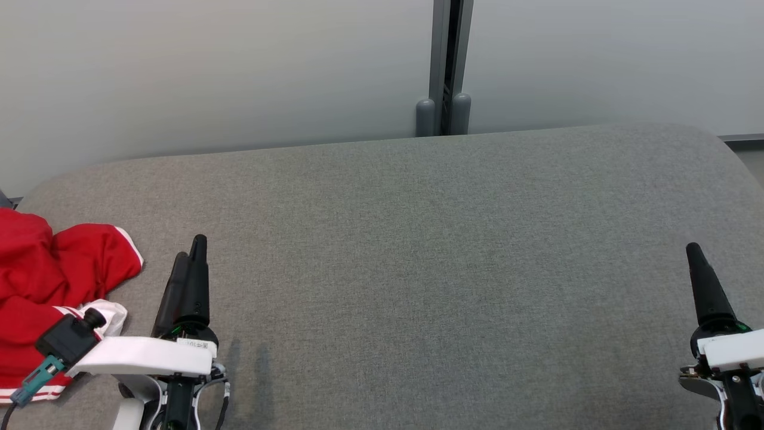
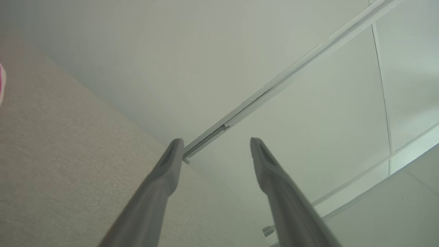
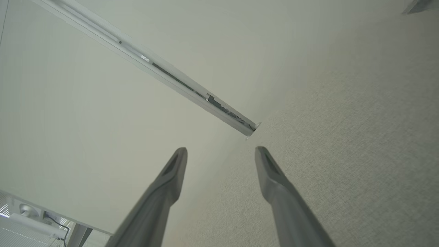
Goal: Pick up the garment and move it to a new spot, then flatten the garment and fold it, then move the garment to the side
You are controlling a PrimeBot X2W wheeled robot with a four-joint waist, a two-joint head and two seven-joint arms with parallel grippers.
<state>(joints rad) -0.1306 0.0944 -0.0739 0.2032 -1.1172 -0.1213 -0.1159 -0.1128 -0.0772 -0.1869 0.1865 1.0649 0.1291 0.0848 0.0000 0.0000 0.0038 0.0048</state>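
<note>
Left tool (image 1: pixel 190 249), right tool (image 3: pixel 221 153) forward, jaws wide — garment (image 1: pixel 54 269) seemingly clear.

The left pincer (image 1: pixel 192 254) sits at seven o'clock in the head view, the right pincer (image 1: pixel 699 272) at four o'clock; both point toward twelve, jaws spread wide.

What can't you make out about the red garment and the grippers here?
- Red garment, head view: cut off by the left edge, partly covered by the left arm's wrist camera; type and full shape unclear.
- Same garment, left wrist view: a blurred sliver at the left edge.
- Right gripper, head view: fingers overlap, hiding their gap.
</note>
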